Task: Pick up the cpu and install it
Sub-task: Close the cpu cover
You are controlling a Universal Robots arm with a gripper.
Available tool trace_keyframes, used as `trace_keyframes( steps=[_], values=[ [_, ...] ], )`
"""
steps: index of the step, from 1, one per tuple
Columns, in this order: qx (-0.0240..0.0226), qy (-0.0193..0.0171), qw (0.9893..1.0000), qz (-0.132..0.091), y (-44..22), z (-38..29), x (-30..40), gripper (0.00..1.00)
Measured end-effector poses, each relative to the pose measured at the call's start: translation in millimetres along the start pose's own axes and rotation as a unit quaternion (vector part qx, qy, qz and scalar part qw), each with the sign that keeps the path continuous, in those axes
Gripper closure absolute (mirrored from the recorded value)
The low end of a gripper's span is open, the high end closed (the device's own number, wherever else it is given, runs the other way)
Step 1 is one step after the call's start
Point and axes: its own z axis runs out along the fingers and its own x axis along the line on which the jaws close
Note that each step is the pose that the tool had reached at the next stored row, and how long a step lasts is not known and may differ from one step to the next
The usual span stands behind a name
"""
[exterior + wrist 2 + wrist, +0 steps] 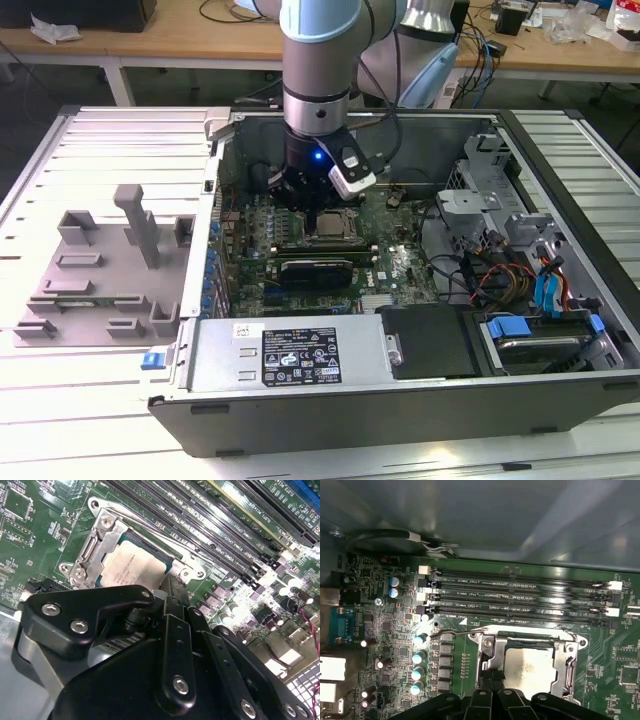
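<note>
— Two things can go wrong for you here, and both sit at the socket. Your gripper (172, 587) hangs right at one edge of the cpu (134, 565), which lies flat inside the socket frame (102, 540) on the motherboard (30, 545), in the middle of the open computer case (560, 150).
— Is it gripping the chip or let go?
— It is not gripping it; its fingers are shut on nothing, and the chip lies in the socket in both wrist views.
— So what is the first risk?
— If the chip sits slightly askew, any downward push from you could, I think, bend the contacts beneath it. The second: the thin wire lever (452, 633) stands loose beside the frame, and a sideways drift could snag it or scrape the board.
— What are the surfaces like?
— The cpu top is a flat square of dull silvery metal, smooth, faintly marked, likely slippery to hold. The frame is bright stamped steel with rounded screw heads at its corners. Beside it run long, dark, ribbed memory slots (520, 597), and a row of small shiny cylinders, capacitors (418, 657), stands near the lever. The board is green, matt and crowded with tiny parts, so you have little bare room to touch down
</note>
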Motion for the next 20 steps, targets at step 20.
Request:
trace_keyframes(
  steps=[20],
  values=[
    [-0.0001,0.0,1.0,0.0,-1.6,4.9,1.3,0.89]
  ],
)
